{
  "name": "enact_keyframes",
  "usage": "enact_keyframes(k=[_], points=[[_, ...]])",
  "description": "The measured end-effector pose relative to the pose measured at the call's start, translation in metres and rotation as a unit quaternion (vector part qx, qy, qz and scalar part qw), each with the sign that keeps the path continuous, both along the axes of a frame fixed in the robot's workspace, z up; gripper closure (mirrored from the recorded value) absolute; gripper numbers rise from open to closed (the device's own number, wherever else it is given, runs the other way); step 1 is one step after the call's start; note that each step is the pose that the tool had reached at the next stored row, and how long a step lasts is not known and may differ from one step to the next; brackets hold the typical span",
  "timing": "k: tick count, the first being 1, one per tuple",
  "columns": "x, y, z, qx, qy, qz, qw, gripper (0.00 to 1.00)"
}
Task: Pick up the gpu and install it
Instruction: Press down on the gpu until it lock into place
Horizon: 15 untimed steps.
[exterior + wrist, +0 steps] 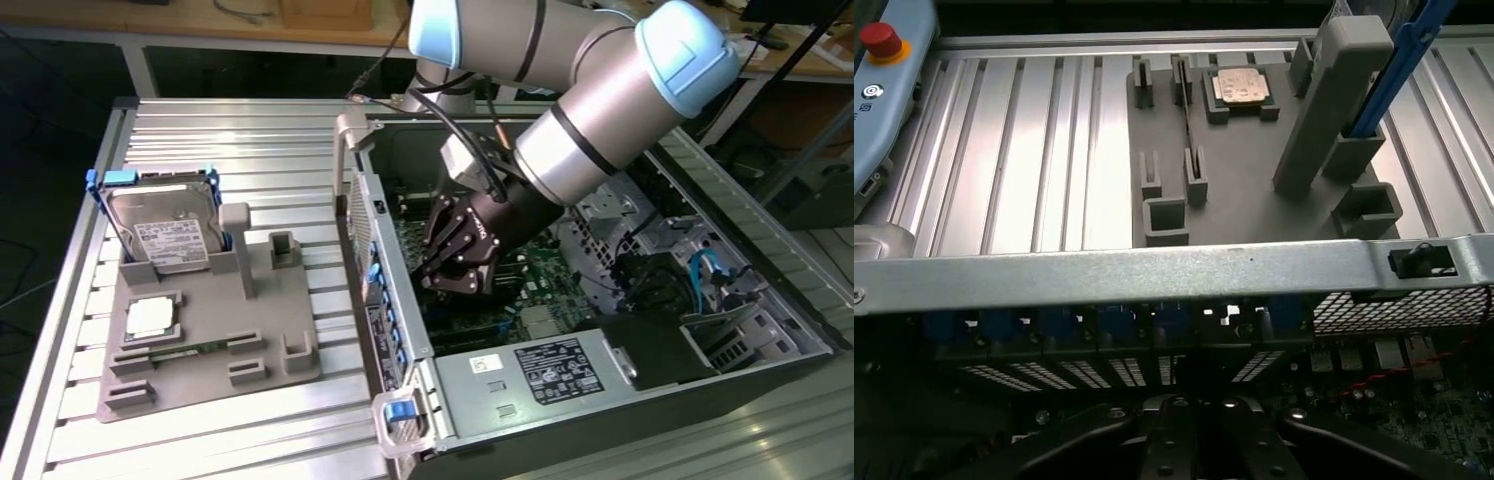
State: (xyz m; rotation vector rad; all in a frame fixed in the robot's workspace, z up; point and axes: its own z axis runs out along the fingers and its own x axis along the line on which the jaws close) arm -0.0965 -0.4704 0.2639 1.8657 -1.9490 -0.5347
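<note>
Exterior view: at centre frame, jaws pressed together, low inside the open computer case point(350, 200), just above the green motherboard point(534, 272). At left on the desk point(267, 140), grey fixture point(214, 335) with hard drive point(167, 235).

Wrist view: jaws closed tight behind the case's silver edge point(1154, 270); cannot tell whether gripping the gpu.

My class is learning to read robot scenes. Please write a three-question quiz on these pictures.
1. True or false: the gripper is inside the open computer case.
2. What stands upright in the grey holder? A) hard drive B) fan C) cable
3. Fill in: the holder rests on a ribbed metal ____.

Key: 1 true; 2 A; 3 table.
</note>
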Motion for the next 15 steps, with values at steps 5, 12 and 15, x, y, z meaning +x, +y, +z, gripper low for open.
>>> enact_keyframes(k=[5,12,15], points=[[-0.0014,0.0005,-0.0003,-0.001,-0.0008,0.001,1.0,0.89],[-0.0015,0.0037,-0.0006,-0.0082,-0.0015,0.001,1.0,0.89],[-0.0018,0.0037,-0.0006,-0.0087,-0.0023,0.001,1.0,0.89]])
